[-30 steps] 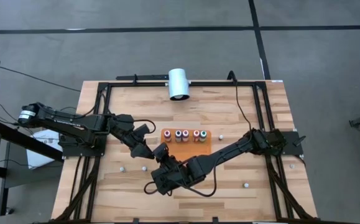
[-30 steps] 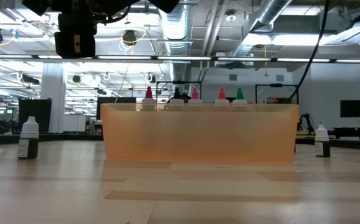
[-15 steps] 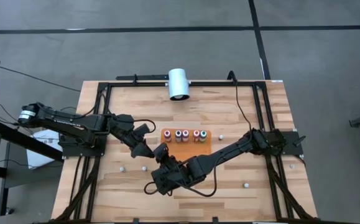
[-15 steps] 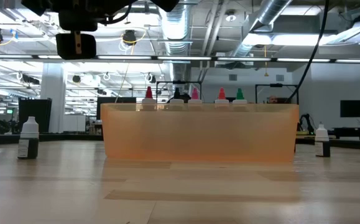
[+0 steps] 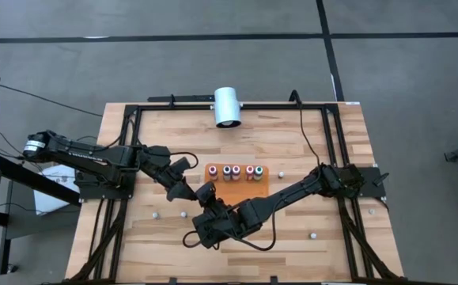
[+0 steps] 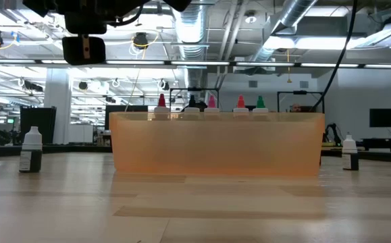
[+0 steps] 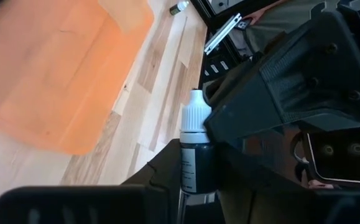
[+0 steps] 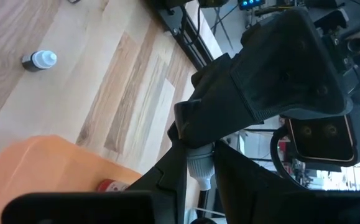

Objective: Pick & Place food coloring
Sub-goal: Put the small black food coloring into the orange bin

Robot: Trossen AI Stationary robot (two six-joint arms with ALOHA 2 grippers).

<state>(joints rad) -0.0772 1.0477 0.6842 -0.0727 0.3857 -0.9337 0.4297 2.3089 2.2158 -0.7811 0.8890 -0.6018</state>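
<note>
Just left of the orange tray (image 5: pixel 236 184), near the middle of the wooden table (image 5: pixel 292 142), both grippers met over one little dark bottle (image 7: pixel 195 163) with a white cap. Left gripper (image 5: pixel 191 192) had its jaws pinched tight on the bottle's body, and right gripper (image 5: pixel 206 197) sat clamped narrow around the cap end, so they were basically sharing it. Rest of the food coloring (image 5: pixel 239 171) stood upright in a row on the tray, coloured tops poking up. Spare bottles (image 6: pixel 30 150) were scattered well apart on the table. White cylinder (image 5: pixel 227 107) was at the far edge.
</note>
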